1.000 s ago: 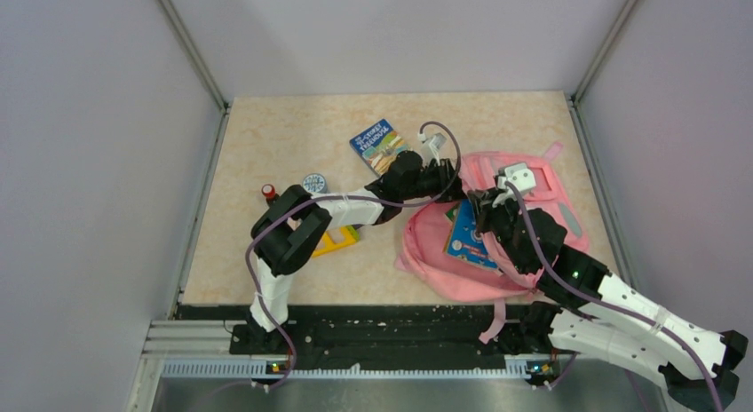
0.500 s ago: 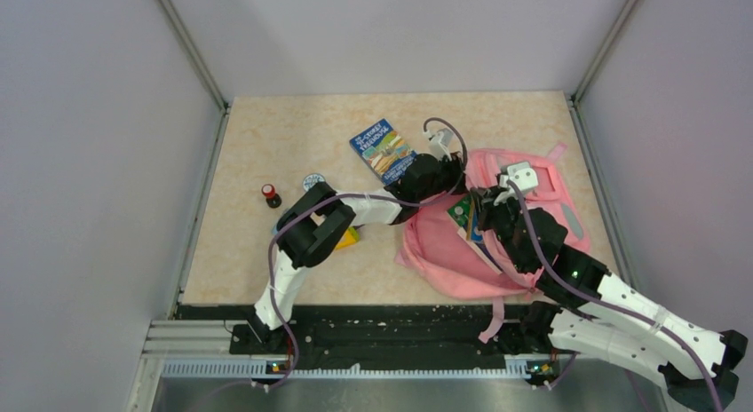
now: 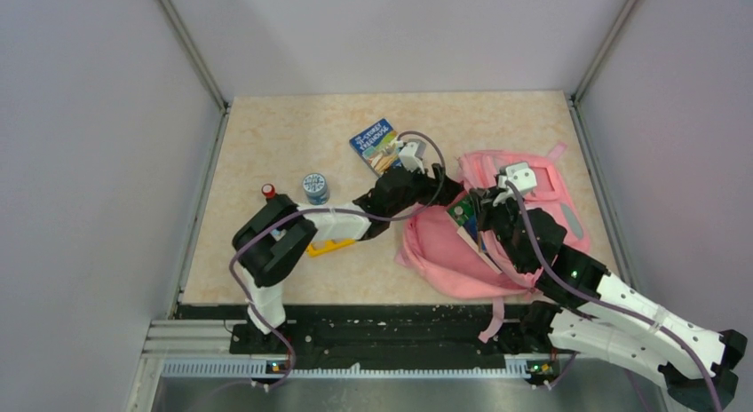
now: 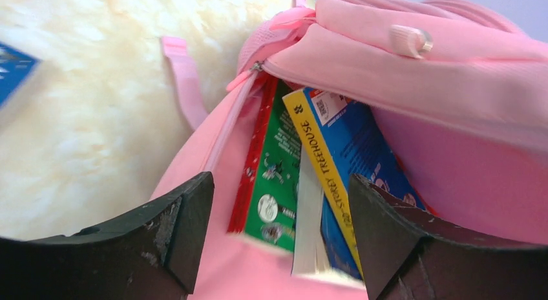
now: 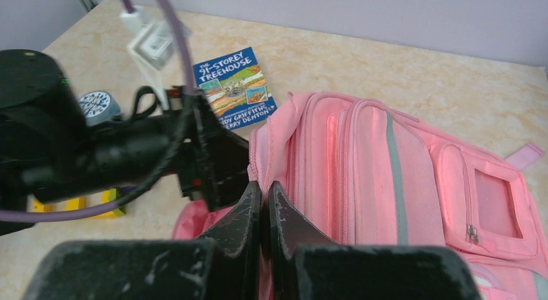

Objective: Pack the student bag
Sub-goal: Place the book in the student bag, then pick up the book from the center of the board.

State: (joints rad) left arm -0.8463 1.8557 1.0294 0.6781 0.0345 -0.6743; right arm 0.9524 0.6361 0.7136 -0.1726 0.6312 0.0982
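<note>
student bag (image 4: pixel 452 74) just ahead of left end effector (image 4: pixel 279 183); jaws apart

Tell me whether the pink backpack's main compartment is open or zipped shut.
Open. In the left wrist view the student bag gapes at its mouth, with a green book and a yellow-spined blue book partly inside.

table book (image 5: pixel 234 86): "THE 91-STOREY TREEHOUSE", "GRIFFITHS", "DENTON" | yellow book spine (image 4: pixel 318 151): "STOREY TREEHOUSE"
</note>
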